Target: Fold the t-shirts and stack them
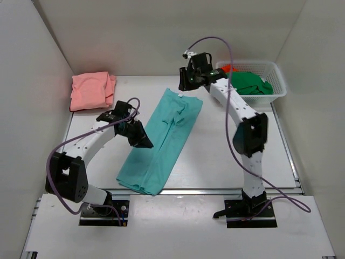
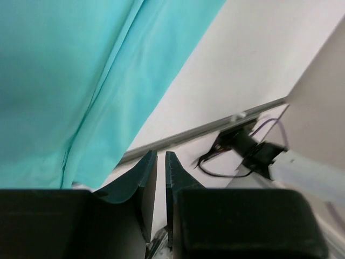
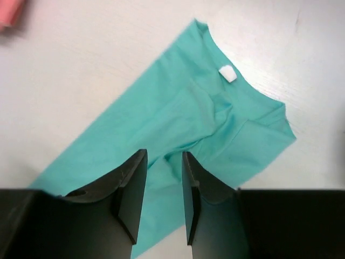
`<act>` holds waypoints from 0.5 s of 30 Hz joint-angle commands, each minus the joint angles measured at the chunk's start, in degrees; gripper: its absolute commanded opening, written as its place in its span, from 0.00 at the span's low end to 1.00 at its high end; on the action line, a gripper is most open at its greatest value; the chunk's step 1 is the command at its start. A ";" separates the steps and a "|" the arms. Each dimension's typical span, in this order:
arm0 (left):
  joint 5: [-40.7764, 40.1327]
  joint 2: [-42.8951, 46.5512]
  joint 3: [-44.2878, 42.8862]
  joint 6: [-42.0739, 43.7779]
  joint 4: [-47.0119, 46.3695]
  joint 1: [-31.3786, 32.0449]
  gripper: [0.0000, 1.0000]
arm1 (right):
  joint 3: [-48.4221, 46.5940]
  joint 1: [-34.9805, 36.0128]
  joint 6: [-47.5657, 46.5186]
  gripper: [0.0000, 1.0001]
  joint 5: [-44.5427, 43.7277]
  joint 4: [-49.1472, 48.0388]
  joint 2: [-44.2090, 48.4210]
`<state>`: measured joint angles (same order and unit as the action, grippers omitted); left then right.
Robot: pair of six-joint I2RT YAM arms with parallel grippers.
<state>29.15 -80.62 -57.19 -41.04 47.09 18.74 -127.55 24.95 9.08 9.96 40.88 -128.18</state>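
A teal t-shirt [image 1: 164, 137], folded lengthwise into a long strip, lies diagonally across the middle of the table. Its collar end with a white label [image 3: 228, 73] points to the back. My left gripper [image 1: 142, 140] moves well above the strip's left edge; in its wrist view the jaws [image 2: 160, 156] stand only a thin gap apart with nothing between them, the teal t-shirt [image 2: 70, 81] beside them. My right gripper [image 1: 186, 82] hovers over the collar end, open and empty [image 3: 164, 159] above the teal cloth [image 3: 215, 124]. A folded pink t-shirt [image 1: 92, 90] lies back left. A dark green t-shirt [image 1: 250, 83] fills the basket.
The white mesh basket [image 1: 277, 81] stands at the back right corner, with something orange-red [image 1: 226, 67] beside the green cloth. White walls close in the table on three sides. A metal rail [image 1: 215, 190] runs along the near edge, before the arm bases.
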 commanded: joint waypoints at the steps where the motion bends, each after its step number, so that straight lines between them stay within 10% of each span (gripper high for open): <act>1: 2.14 -4.79 -5.11 -0.54 -3.92 -2.91 0.23 | 13.48 2.47 -1.96 0.30 -4.06 -3.60 14.86; 5: 1.27 -18.65 -18.99 3.23 -3.85 -3.36 0.22 | 35.32 6.94 2.34 0.02 -3.63 -9.58 31.30; 15: -2.42 -49.96 -54.05 9.13 1.77 -2.30 0.20 | 59.51 25.05 11.30 0.00 9.89 -21.53 35.12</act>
<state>27.77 -127.07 -105.43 -34.52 46.09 16.60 -70.02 48.03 16.69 14.11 27.20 -91.88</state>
